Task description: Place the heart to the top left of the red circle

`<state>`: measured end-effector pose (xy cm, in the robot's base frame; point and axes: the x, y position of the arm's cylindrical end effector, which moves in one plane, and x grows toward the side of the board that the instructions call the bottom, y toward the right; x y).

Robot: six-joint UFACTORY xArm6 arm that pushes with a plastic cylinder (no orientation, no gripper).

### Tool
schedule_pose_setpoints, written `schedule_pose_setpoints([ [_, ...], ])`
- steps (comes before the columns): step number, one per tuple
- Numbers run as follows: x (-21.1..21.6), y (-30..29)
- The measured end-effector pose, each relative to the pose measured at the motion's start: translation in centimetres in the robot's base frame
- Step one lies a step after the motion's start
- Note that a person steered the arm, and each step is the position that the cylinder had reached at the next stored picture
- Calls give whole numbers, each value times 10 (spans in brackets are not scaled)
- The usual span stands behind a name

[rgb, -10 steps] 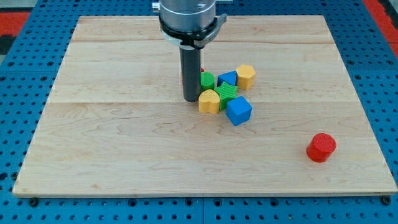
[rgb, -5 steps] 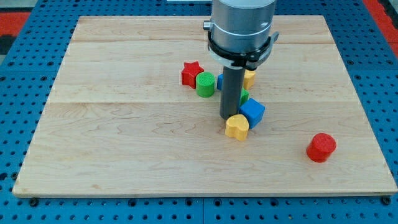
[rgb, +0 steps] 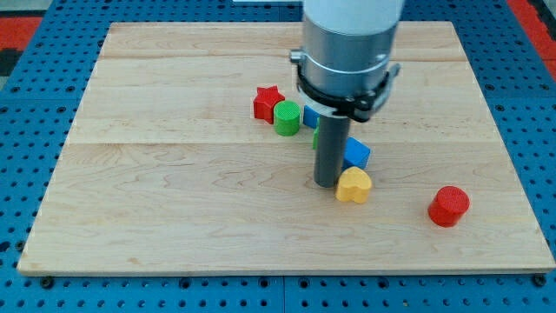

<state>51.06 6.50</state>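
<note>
The heart (rgb: 354,184) is yellow, the circle (rgb: 448,206) red with fine ribbing. The star (rgb: 268,102) is red, the cylinder (rgb: 287,117) green and ribbed, the cube (rgb: 356,154) blue. The rod ending in my tip (rgb: 326,183) is dark grey. The table (rgb: 174,174) is pale wood grain; perhaps another blue block hides behind the rod.

Wooden board (rgb: 156,200) carries a red star (rgb: 268,102) and green cylinder (rgb: 287,117) mid-board, blue cube (rgb: 356,154), yellow heart (rgb: 354,185), and a red circle (rgb: 448,206) near the bottom-right corner.
</note>
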Motion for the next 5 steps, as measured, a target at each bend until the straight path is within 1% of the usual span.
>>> schedule_pose_setpoints([
  [1, 17, 21],
  [3, 20, 58],
  [4, 19, 46],
  [5, 2, -17],
])
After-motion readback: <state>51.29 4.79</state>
